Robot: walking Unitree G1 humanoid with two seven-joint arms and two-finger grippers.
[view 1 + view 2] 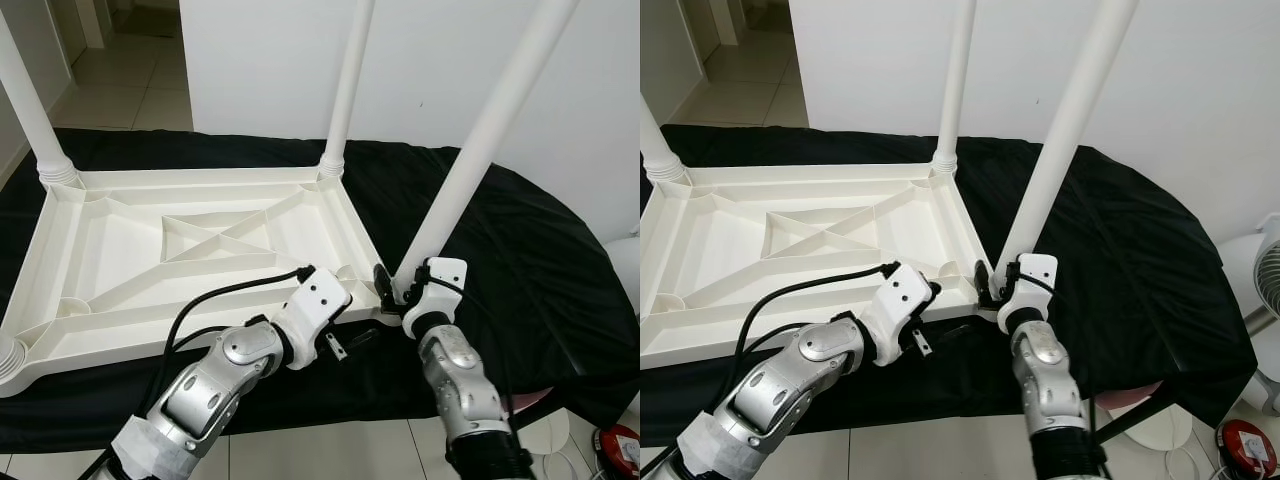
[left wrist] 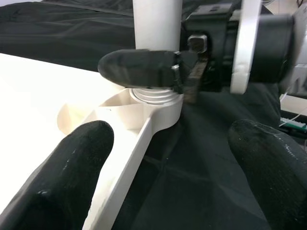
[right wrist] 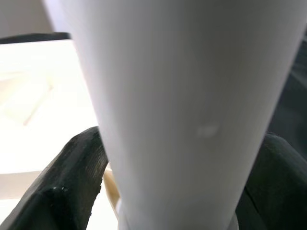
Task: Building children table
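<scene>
Home interior indicated. Plain white wall [image 1: 260,70] seen behind, light glossy floor tiles [image 1: 130,80] continued through a doorway into a hallway at far left. Worktop draped in black cloth [image 1: 530,260], round-edged like a dining table. Children's white plastic table [image 1: 180,250] laid upside down on it. Household fan [image 1: 1268,290] partly seen at right edge.

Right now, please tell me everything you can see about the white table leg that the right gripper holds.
The white table leg is a smooth, round tube, plastic by its look, widening toward the top. It leans to the robot's right, its lower end in the near right corner socket of the upturned table top. The right gripper is shut on it just above a ribbed collar; the fingers press both sides. The left gripper is open beside that corner.
</scene>
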